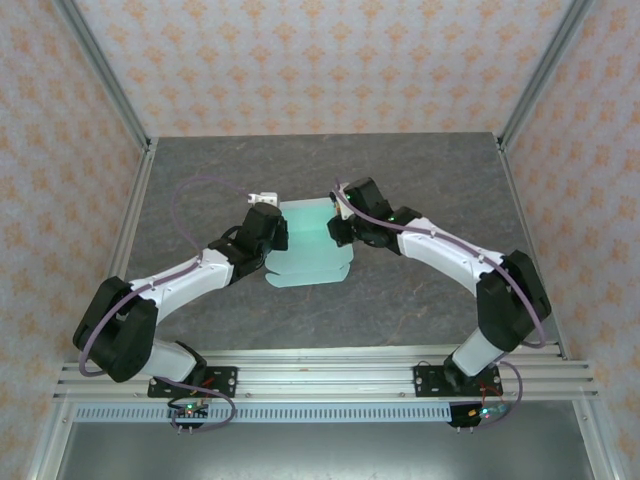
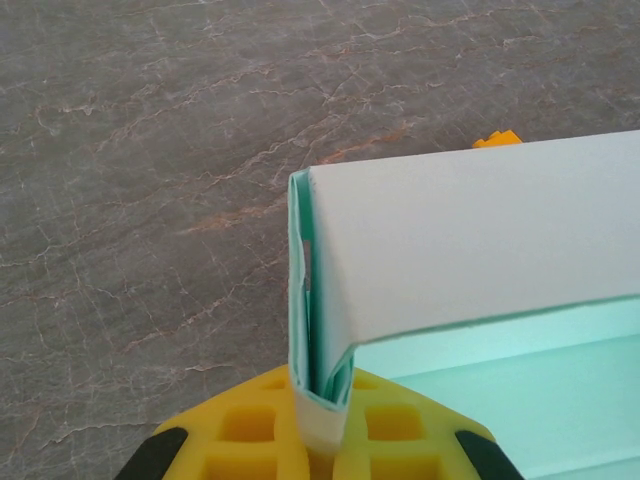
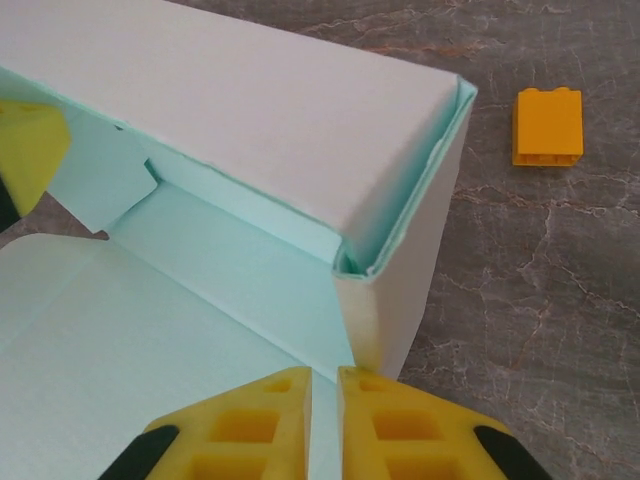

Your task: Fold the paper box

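Left wrist, jaws pinching paper box (image 2: 470,240) (mint-green)

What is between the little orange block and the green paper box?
Nothing but a bare stretch of grey table, seen in the right wrist view, separates the orange block from the paper box.

The right claw (image 3: 325,378) has its two yellow fingers (image 3: 410,420) slightly apart, with nothing between them, by the mint-green paper box (image 3: 250,110). A small orange block (image 3: 547,127) sits on the grey worktop (image 3: 520,330), near the box's corner.
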Available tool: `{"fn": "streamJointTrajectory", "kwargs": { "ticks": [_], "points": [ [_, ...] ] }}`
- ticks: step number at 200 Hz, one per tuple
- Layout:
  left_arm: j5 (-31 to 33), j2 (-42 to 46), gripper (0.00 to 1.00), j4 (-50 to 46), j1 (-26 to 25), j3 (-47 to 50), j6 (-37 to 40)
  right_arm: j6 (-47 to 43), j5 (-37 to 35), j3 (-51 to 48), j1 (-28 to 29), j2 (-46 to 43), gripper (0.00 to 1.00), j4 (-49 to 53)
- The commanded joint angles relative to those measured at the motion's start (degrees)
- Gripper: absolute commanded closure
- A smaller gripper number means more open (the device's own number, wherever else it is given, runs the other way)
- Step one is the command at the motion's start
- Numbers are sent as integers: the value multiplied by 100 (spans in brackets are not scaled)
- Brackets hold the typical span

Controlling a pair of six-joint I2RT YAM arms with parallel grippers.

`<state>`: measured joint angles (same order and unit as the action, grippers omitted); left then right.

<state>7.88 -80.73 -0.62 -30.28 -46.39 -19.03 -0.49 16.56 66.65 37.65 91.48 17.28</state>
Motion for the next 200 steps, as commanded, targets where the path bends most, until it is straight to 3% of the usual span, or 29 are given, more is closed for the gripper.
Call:
{"fn": "streamJointTrajectory", "kwargs": {
  "ticks": [1,24,46,120,151,174,200],
  "points": [
    [-133,123,93,160,0,-34,-19,303,-630,242,180,103,87,-263],
    [-138,97,93,128,1,-65,-31,555,-1080,282,367,130,88,-311],
    [-89,92,93,126,-4,-77,-37,643,-1076,296,418,119,87,-367],
    [147,75,93,-67,-3,-129,-83,99,-1339,26,304,-763,62,396],
    [108,92,93,-59,-5,-120,-84,134,-1160,-6,85,-704,51,377],
    [101,101,93,-64,-2,-130,-92,303,-867,72,101,-464,49,195],
    [83,101,93,-74,-4,-149,-95,543,-1162,75,163,-203,50,15]
  ]
}}
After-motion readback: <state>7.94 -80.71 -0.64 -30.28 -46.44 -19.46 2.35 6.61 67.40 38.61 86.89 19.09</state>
